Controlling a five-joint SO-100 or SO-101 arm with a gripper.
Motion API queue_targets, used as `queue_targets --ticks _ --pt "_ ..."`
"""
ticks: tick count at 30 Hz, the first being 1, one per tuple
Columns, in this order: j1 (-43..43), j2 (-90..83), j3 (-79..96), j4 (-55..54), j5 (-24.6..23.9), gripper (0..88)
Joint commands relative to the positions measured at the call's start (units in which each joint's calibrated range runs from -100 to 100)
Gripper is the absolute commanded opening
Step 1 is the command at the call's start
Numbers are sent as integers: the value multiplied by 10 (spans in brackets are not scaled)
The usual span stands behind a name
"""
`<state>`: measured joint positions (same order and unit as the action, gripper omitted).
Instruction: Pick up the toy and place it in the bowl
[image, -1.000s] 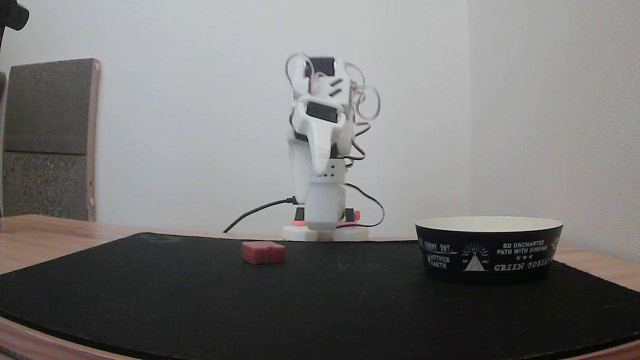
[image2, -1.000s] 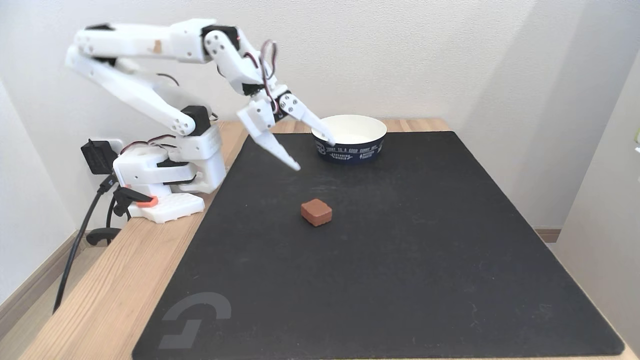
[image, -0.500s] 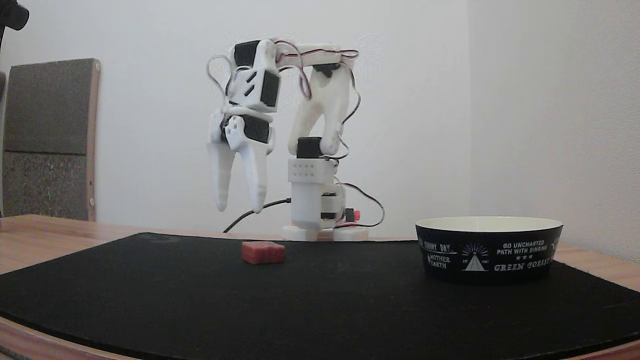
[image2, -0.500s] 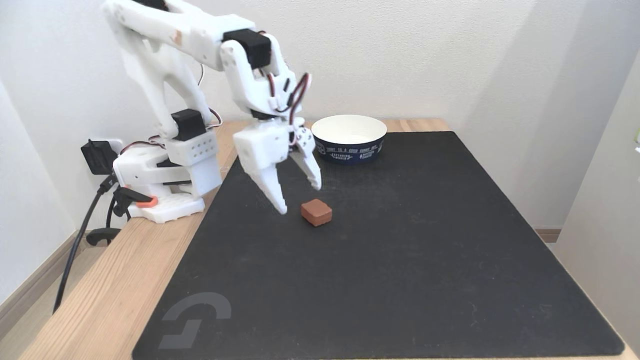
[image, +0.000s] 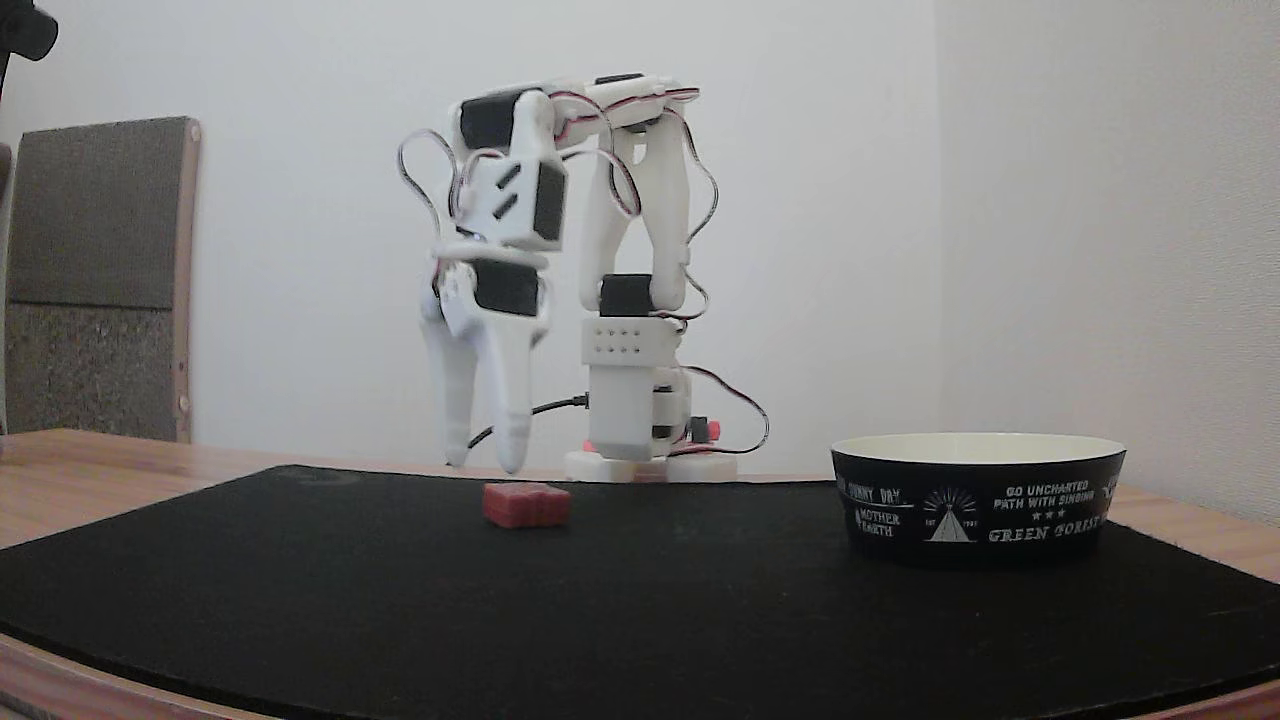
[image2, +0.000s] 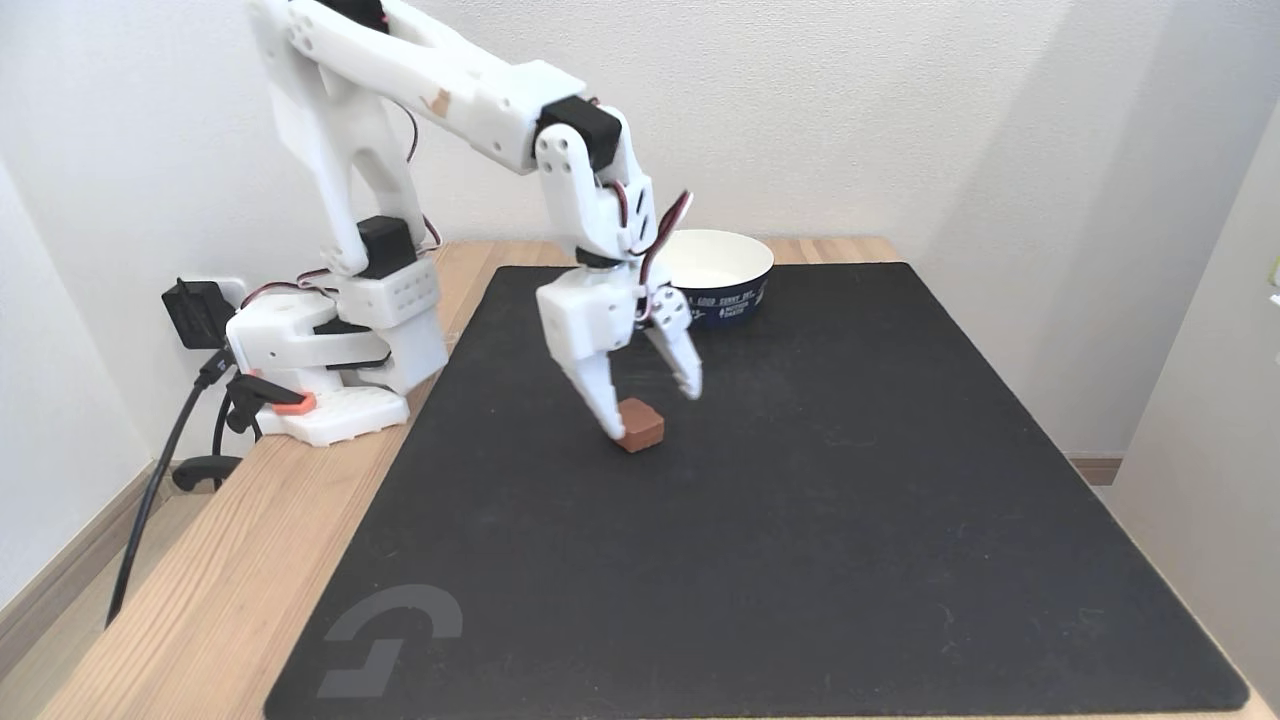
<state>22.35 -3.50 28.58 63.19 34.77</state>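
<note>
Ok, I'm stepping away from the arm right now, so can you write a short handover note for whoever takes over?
Pincer: open, empty, pointing down just above the red toy block; in the low fixed view its tips hang above the mat, slightly left of the block.
Block: flat on the black mat, untouched.
Bowl: at the mat's far edge, nothing visible inside it.
Done: approach.
Left: lower, close on the block, lift, carry to the bowl, release.
</note>
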Motion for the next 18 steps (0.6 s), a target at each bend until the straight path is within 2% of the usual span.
queue_targets --ticks 1,18 --pt "-23 1 30 -1 -3 298" --pt "-26 2 67 -24 -3 298"
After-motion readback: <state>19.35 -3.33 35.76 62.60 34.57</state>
